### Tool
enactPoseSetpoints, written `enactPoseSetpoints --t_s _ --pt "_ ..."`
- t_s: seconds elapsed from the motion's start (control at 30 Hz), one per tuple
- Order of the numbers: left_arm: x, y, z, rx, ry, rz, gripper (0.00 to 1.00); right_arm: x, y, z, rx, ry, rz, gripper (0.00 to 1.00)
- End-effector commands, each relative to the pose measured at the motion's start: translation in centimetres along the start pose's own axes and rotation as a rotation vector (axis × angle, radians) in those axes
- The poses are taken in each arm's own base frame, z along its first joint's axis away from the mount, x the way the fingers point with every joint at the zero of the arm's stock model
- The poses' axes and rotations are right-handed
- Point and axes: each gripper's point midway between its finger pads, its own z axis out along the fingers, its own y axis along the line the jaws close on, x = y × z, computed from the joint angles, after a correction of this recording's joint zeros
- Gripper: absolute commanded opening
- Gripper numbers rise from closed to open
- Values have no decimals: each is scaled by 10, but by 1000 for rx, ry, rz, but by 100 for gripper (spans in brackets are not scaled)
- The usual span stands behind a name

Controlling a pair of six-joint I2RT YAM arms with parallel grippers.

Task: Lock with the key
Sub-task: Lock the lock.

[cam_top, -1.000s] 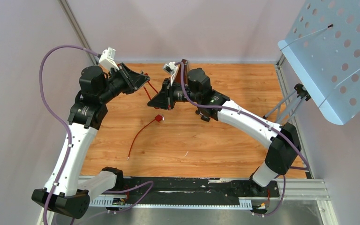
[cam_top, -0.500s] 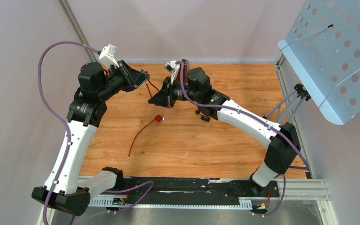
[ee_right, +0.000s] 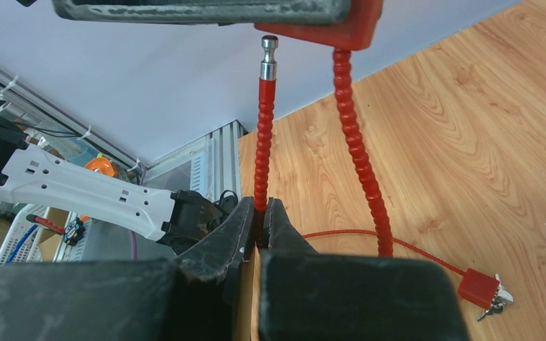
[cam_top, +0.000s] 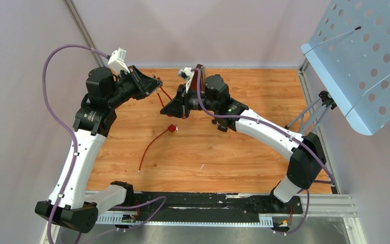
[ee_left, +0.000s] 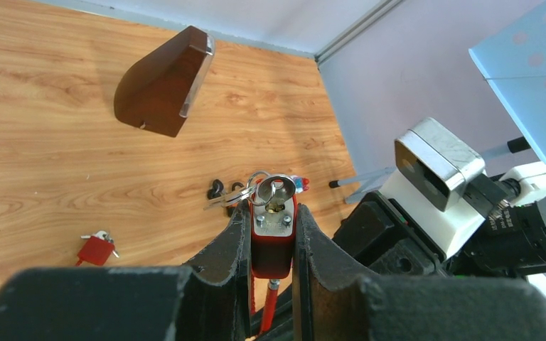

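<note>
Left gripper: your left gripper (ee_left: 271, 220) hangs over the far left of the table (cam_top: 244, 157). Its jaws are narrow and clamp the two sides of the red lock body (ee_left: 271, 245).
Lock: it is held clear of the wood, with its keyed face turned toward the left wrist camera.
Keys: a key ring (ee_left: 273, 190) with keys sits at that face. You cannot tell whether a key is seated in the keyhole.
Right gripper: your right gripper (ee_right: 259, 206) is just right of the left one. Its jaws are almost together, pinching the red ribbed cable (ee_right: 261, 142) below its free end.
Cable: one end runs into the lock body. The free end stands upright, and its metal pin (ee_right: 268, 57) is just beneath the body's edge. You cannot tell whether they touch.
Spare lock: a small red padlock (cam_top: 171, 128) lies on the table on the near side of both grippers. A thin red wire (cam_top: 150, 147) trails from it toward the near left.
Block: a brown wedge-shaped block (ee_left: 162, 82) shows at the far side.
</note>
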Motion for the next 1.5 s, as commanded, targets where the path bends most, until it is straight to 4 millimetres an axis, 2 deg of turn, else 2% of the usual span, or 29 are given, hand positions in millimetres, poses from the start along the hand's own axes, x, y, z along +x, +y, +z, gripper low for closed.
enactPoseSetpoints --t_s 0.0,0.2,0.63,0.87,1.2,1.47 --pt "-13 -21 -8 71 -37 19 0 -26 2 -11 8 -87 -53 0" --pt "-5 -19 -7 82 -18 -5 0 -26 -2 -9 24 -84 -47 0" --pt "-2 -24 -12 104 -13 -22 0 -30 -23 -8 116 -96 16 0" --pt "2 -22 -12 103 -4 -24 0 -38 -18 -10 104 -110 8 0" --pt "30 -3 -11 95 36 -8 0 -55 -1 -9 32 -164 42 0" --pt "58 12 -7 107 73 -35 0 -65 -8 -2 50 -223 114 0"
